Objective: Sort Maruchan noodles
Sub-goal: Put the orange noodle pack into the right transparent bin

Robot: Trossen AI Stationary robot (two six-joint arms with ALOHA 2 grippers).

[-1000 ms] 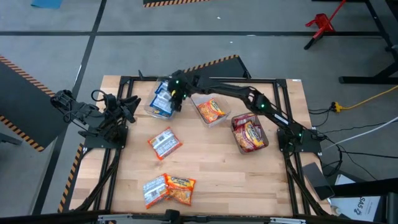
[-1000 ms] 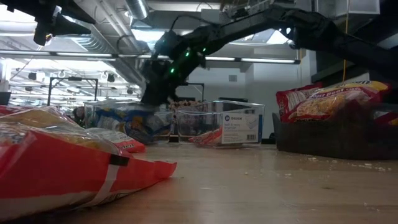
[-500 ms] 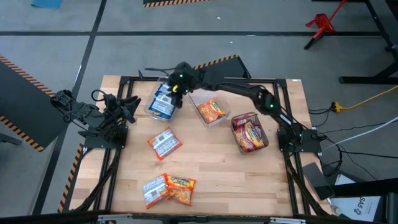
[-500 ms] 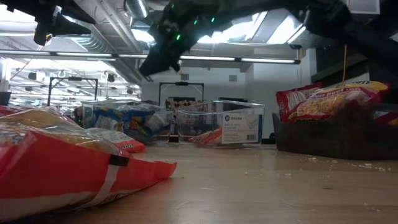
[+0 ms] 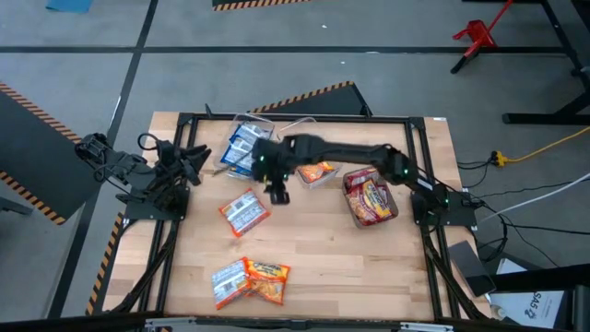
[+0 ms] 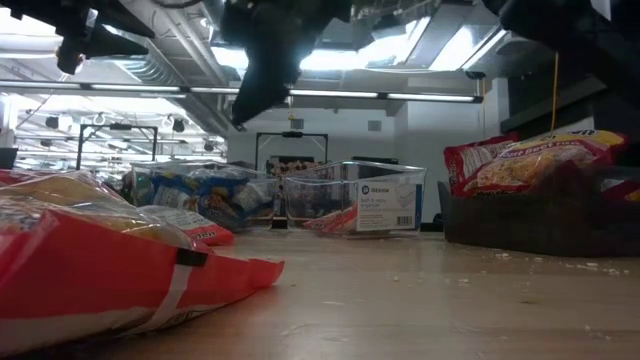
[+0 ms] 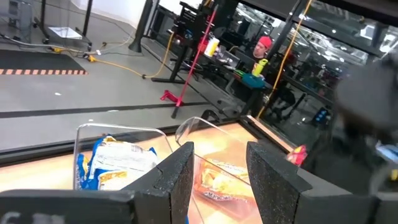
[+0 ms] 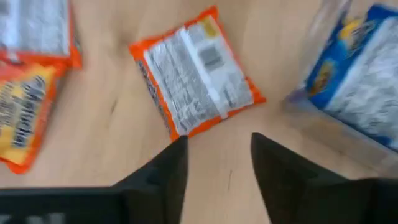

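Blue-and-white noodle packets (image 5: 242, 148) lie in a clear bin at the far left. Orange-yellow packets (image 5: 313, 169) lie in a second clear bin, and red-brown packets (image 5: 369, 196) in a dark bin. An orange-edged packet (image 5: 244, 212) lies label-side down on the table; it also shows in the right wrist view (image 8: 196, 81). Two more packets (image 5: 249, 279) lie near the front edge. My right gripper (image 5: 277, 189) hangs open and empty above the table, just right of the orange-edged packet. My left gripper (image 7: 221, 180) is open and empty at the table's left edge.
The blue-packet bin (image 8: 360, 68) stands just beyond my right gripper. In the low view a red-orange packet (image 6: 100, 270) fills the near left, with the bins (image 6: 350, 195) and the dark bin (image 6: 540, 225) behind. Bare wood lies in the table's middle and near right.
My right gripper has risen from the blue-packet bin and swung toward the table's near edge. It now hangs over the bare table beside the orange-edged packet. The packets have not moved.
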